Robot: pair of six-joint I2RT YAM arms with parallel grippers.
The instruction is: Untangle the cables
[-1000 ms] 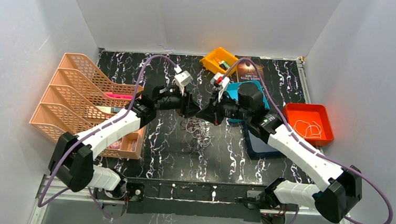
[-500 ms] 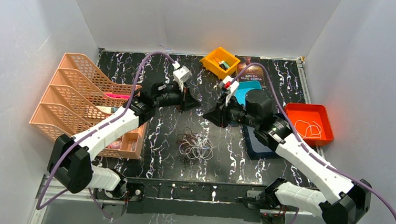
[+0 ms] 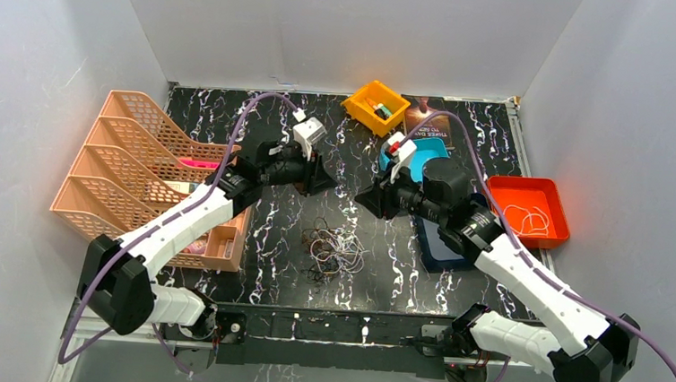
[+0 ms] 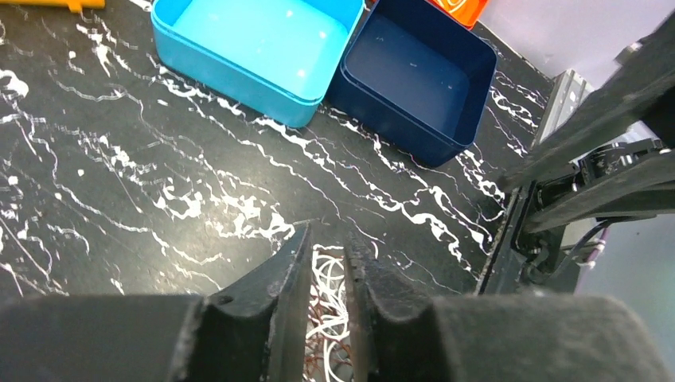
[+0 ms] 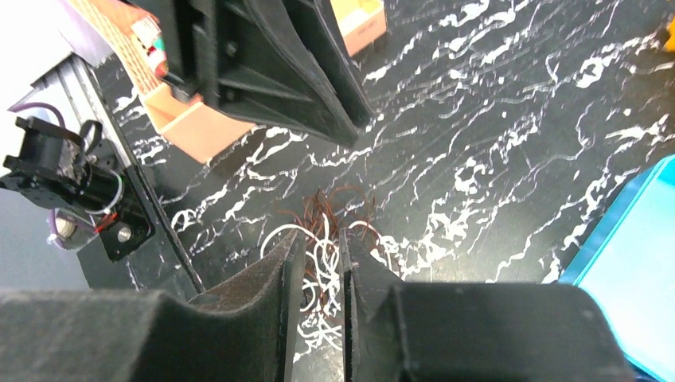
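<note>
Our two arms lean in, grippers facing
Our left arm [image 3: 179, 225] and right arm [image 3: 526, 276] stretch forward and bend inward at the wrists, so our left gripper [image 3: 324, 185] and right gripper [image 3: 366, 198] point at each other, near but apart. On each, the jaws stand a narrow slit apart and hold nothing

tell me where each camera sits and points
Top external: above and behind the bases, looking down at the table; left arm, right arm show.
Left wrist: on the left arm, facing cyan bin and navy bin; own jaws show.
Right wrist: on the right arm, facing the file rack; own jaws show.
Shared: both wrist views see the cables between their jaws.
</note>
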